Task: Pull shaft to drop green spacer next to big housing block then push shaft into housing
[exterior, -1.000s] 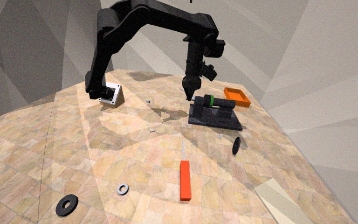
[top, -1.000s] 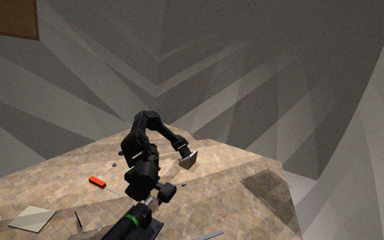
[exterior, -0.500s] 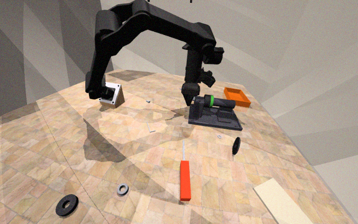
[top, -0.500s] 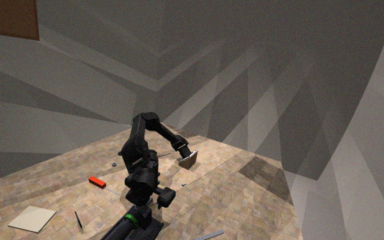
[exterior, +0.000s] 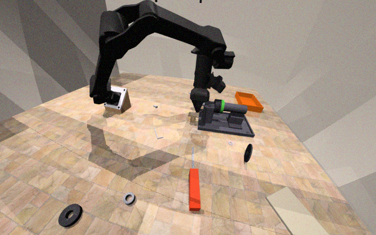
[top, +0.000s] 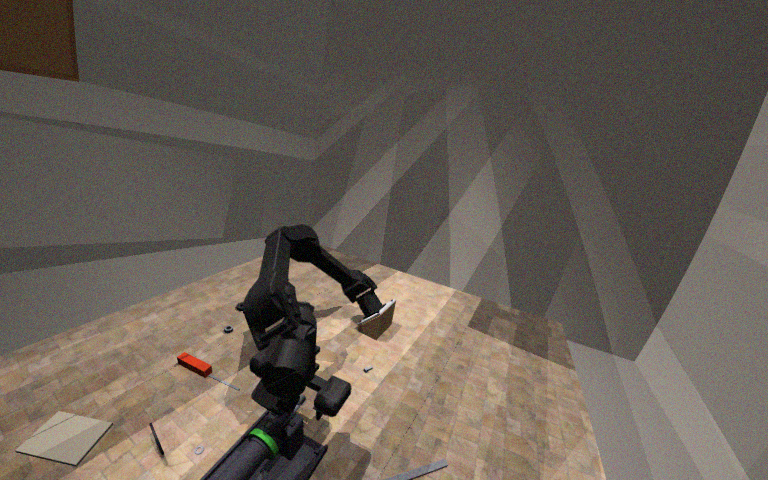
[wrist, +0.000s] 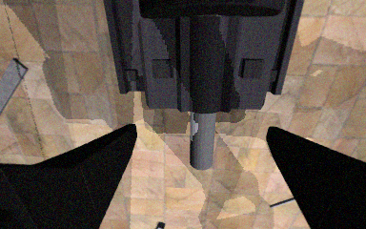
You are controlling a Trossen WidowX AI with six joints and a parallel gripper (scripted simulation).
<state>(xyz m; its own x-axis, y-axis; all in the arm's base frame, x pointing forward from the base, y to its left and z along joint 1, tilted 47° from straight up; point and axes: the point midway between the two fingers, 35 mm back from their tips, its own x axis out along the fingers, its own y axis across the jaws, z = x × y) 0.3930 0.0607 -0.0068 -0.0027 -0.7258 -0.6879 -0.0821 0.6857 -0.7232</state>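
A dark grey fixture (exterior: pixel 224 128) (top: pixel 311 455) (wrist: pixel 161 81) carries a grey shaft (exterior: pixel 236 108) (top: pixel 244 459). A green spacer (exterior: pixel 219 105) (top: pixel 264 441) sits on the shaft beside a support block. The shaft's thin grey end (wrist: pixel 202 153) (exterior: pixel 203 104) sticks out of the fixture's near block. My gripper (wrist: pixel 200 131) (exterior: pixel 197 106) is open and points down at this end. In the wrist view its two dark fingers stand wide apart, one on each side of the shaft end, not touching it. In the top view the arm hides the fingers.
An orange tray (exterior: pixel 248 102) stands behind the fixture. A red-handled screwdriver (exterior: pixel 194 189) (top: pixel 193 364), black washers (exterior: pixel 70 214) (exterior: pixel 247 152), a grey washer (exterior: pixel 131 199), a pale card (top: pixel 64 437) (exterior: pixel 297 215) and a grey strip (wrist: pixel 1 97) lie about. The arm's base mount (exterior: pixel 118 99) is far left.
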